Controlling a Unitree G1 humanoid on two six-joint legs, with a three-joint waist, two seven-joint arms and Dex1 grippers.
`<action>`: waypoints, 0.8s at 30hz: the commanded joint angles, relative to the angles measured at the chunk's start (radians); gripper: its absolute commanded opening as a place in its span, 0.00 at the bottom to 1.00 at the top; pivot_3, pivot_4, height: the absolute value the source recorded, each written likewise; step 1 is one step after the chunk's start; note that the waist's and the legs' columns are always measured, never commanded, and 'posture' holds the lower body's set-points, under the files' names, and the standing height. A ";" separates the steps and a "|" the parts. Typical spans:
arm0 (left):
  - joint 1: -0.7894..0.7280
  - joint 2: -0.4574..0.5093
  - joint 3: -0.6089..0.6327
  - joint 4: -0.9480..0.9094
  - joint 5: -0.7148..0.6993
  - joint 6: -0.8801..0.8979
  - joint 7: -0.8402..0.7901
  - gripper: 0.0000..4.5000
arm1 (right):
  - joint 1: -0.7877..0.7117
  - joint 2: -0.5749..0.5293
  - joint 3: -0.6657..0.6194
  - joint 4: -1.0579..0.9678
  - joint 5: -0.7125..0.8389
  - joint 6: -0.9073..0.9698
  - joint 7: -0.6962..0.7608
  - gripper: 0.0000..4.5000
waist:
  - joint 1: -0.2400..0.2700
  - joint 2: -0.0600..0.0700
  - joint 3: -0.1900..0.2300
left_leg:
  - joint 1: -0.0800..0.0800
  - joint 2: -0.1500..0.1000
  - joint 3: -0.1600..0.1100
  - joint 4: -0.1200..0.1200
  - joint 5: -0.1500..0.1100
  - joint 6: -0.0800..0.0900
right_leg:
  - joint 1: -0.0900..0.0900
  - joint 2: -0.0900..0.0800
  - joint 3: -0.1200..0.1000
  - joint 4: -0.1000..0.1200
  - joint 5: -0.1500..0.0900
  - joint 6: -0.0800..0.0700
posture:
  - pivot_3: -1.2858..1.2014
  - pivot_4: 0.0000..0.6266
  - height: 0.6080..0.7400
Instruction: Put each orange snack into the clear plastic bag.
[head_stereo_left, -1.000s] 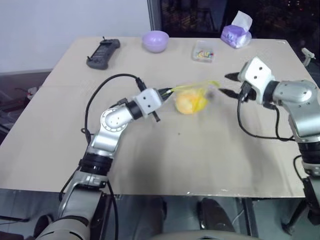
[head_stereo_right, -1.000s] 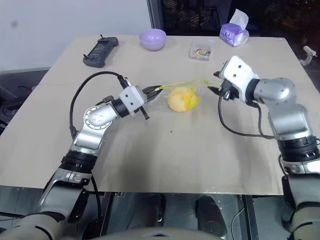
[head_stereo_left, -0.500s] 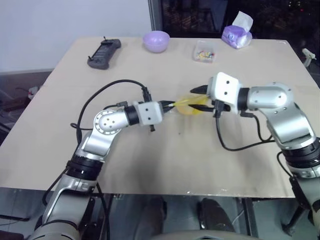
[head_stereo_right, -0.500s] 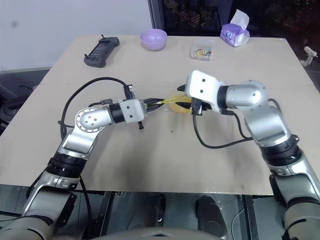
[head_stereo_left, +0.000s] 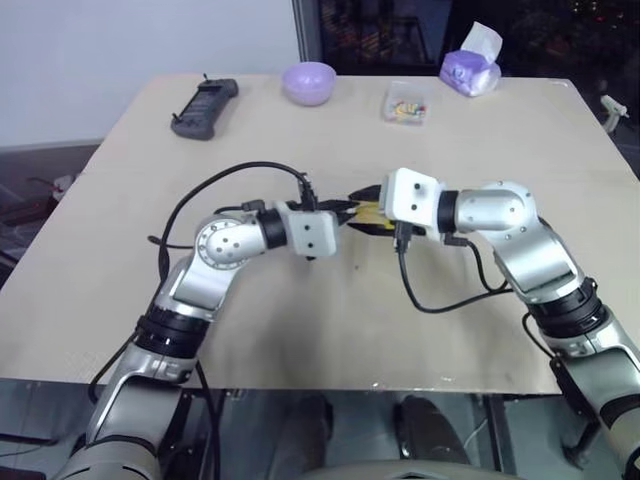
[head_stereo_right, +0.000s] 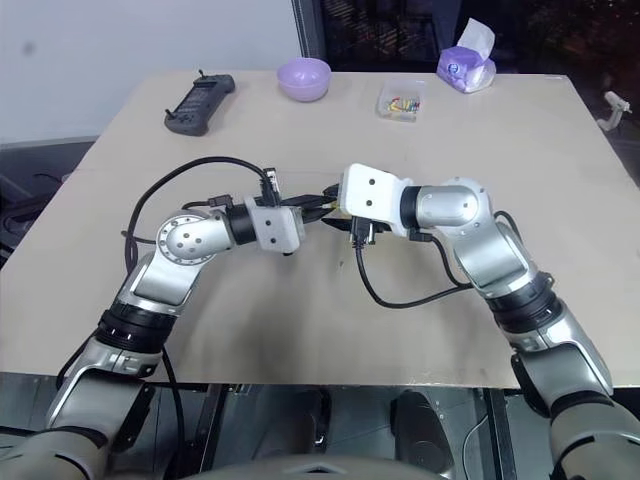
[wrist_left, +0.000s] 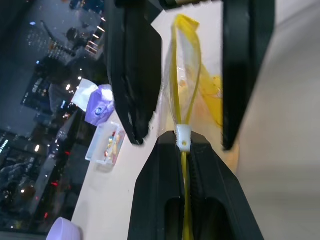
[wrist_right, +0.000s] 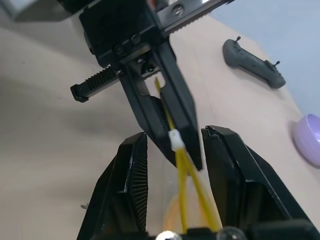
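Crinkly clear plastic bag (wrist_left: 192, 95), yellow zip strip, hangs mid-table, orange-yellow bun inside | left gripper (wrist_left: 183, 150) pinched tight on strip | right gripper (wrist_right: 172, 150) parted around it | flimsy, slippery; grab the strip.

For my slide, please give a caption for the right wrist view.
Left gripper pinches the clear plastic bag at its yellow strip; right gripper straddles the white slider, open.
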 joint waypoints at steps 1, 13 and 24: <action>-0.011 -0.008 0.011 -0.049 -0.017 0.005 0.014 0.00 | -0.005 0.006 -0.011 0.000 -0.006 -0.030 -0.002 0.15 | 0.000 0.000 0.000 | 0.000 0.000 0.000 0.000 0.000 0.000 | 0.000 0.000 0.000 0.000 0.000 0.000 | 0.52 0.24 1.00; -0.005 -0.012 0.012 -0.046 -0.025 0.011 0.009 0.00 | 0.002 -0.004 -0.022 0.016 -0.030 -0.044 -0.014 0.14 | 0.000 0.000 0.000 | 0.000 0.000 0.000 0.000 0.000 0.000 | 0.000 0.000 0.000 0.000 0.000 0.000 | 0.52 0.24 1.00; -0.006 -0.012 0.012 -0.035 -0.022 0.014 0.009 0.00 | 0.002 -0.021 -0.044 0.011 -0.018 -0.037 -0.007 0.14 | 0.000 0.000 0.000 | 0.000 0.000 0.000 0.000 0.000 0.000 | 0.000 0.000 0.000 0.000 0.000 0.000 | 0.52 0.24 1.00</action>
